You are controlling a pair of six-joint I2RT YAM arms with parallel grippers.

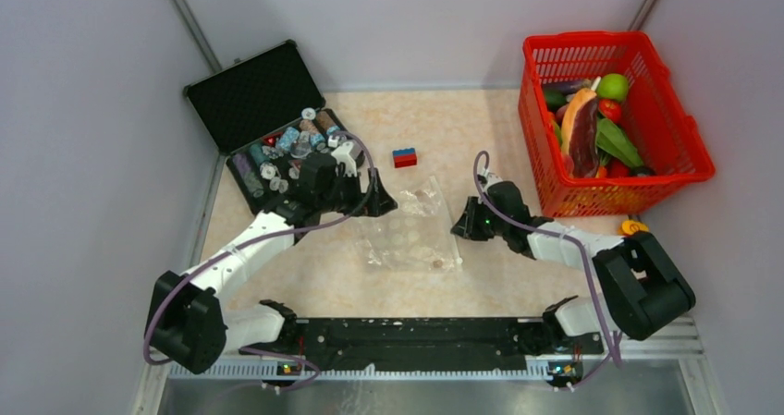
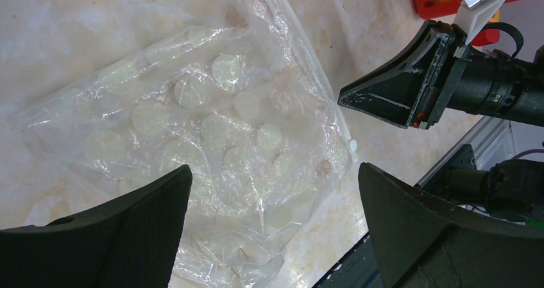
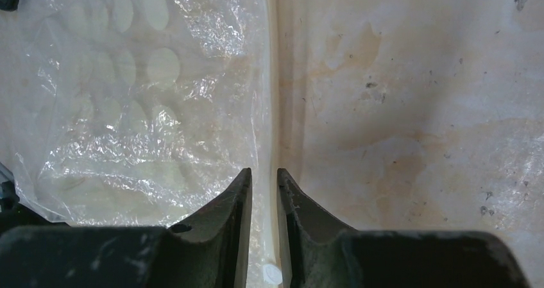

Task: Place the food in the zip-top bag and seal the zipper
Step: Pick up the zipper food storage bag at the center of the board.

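The clear bag (image 1: 411,239) lies flat and crinkled on the bench (image 1: 481,128), in the middle between the two arms. Its film is marked with pale round spots. The food (image 1: 592,124) sits heaped in the red basket (image 1: 689,161) at 2 o'clock from the bag and well apart from it. A round green fruit (image 1: 613,86) lies at the far side of the heap.

The left claw (image 1: 377,202) hangs at the bag's 10 o'clock corner. Its wrist view shows the two fingers (image 2: 128,237) spread wide and holding nothing, with the bag beneath the gap.

The right claw (image 1: 459,228) is at the bag's 3 o'clock edge. In its wrist view the fingers (image 3: 231,217) are drawn close, with only a narrow slit between them. The zipper (image 3: 270,76), a whitish strip along that edge of the bag, runs straight from 12 to 6 o'clock and passes down the slit. A small white dot (image 3: 272,275) shows on the strip low between the fingers. Whether the fingers pinch the strip or only stand over it cannot be told.

An open black case (image 1: 254,96) holding stacked and loose poker chips stands at 10 o'clock from the bag. A red-and-blue brick (image 1: 404,157) lies at 12 o'clock, apart from the bag.
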